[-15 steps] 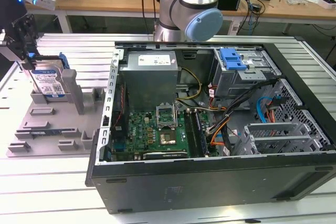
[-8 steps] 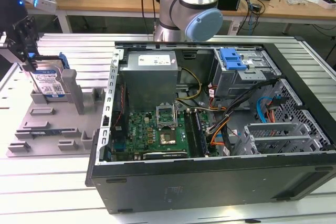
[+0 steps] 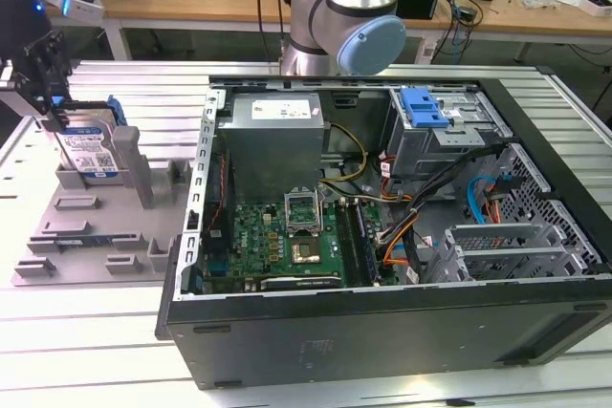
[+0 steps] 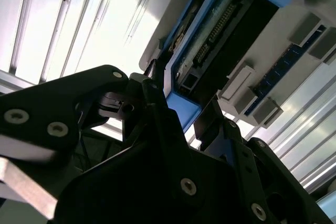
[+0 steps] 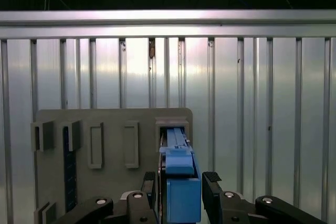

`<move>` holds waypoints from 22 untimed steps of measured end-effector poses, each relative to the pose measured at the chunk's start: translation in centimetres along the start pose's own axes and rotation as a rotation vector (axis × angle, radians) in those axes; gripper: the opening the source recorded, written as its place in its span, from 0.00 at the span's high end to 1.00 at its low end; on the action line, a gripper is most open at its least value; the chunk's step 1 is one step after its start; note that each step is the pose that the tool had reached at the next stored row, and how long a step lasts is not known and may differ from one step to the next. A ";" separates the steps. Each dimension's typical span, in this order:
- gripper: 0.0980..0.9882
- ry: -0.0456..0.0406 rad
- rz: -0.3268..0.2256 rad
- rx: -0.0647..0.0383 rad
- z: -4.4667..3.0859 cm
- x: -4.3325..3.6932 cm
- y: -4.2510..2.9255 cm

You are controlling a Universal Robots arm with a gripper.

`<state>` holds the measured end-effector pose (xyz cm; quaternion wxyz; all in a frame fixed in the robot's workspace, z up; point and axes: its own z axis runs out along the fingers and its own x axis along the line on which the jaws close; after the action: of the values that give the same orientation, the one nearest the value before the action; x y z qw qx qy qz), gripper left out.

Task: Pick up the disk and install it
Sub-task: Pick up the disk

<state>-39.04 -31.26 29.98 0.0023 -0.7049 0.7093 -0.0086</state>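
The disk [image 3: 91,152] stands on edge in a slot of the grey holder plate [image 3: 86,226] at the exterior view's left, its white-and-blue label facing out and its blue frame around it. My gripper [image 3: 53,107] is lowered over its top edge. In both wrist views the disk [image 5: 180,182] [image 4: 210,35] runs between the two black fingers. One finger lies close against the disk's metal side, and a thin gap shows at the other side. The gripper [image 5: 180,179] [image 4: 184,100] is open around the disk, which still sits in its slot.
The open computer case [image 3: 382,332] lies to the exterior view's right of the holder. Inside it are a grey power-supply box [image 3: 273,140], a green motherboard [image 3: 287,236] and a drive bay with a blue clip [image 3: 426,107]. The ribbed metal table [image 5: 252,103] surrounds the holder.
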 end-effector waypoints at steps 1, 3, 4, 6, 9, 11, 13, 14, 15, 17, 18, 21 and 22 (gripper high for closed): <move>0.57 -0.0001 0.000 0.000 0.02 0.00 0.00; 0.59 -0.0002 0.000 0.000 0.08 0.00 0.01; 0.59 -0.0003 0.000 0.000 0.10 0.00 0.01; 0.67 -0.0004 0.000 0.000 0.14 0.01 0.03; 0.67 -0.0005 0.000 0.000 0.19 0.04 0.04; 0.67 -0.0005 0.000 0.000 0.20 0.09 0.04; 0.67 -0.0005 0.000 0.000 0.20 0.13 0.04; 0.67 -0.0005 0.000 0.000 0.21 0.17 0.05; 0.67 -0.0004 0.000 0.000 0.22 0.19 0.05; 0.67 -0.0004 0.000 0.000 0.30 0.20 0.06; 0.67 -0.0004 0.000 0.000 0.34 0.20 0.06; 0.67 -0.0004 0.000 0.000 0.37 0.22 0.05; 0.67 -0.0005 0.000 0.000 0.37 0.22 0.05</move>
<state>-39.09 -31.48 29.61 0.0025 -0.7048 0.7093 -0.0084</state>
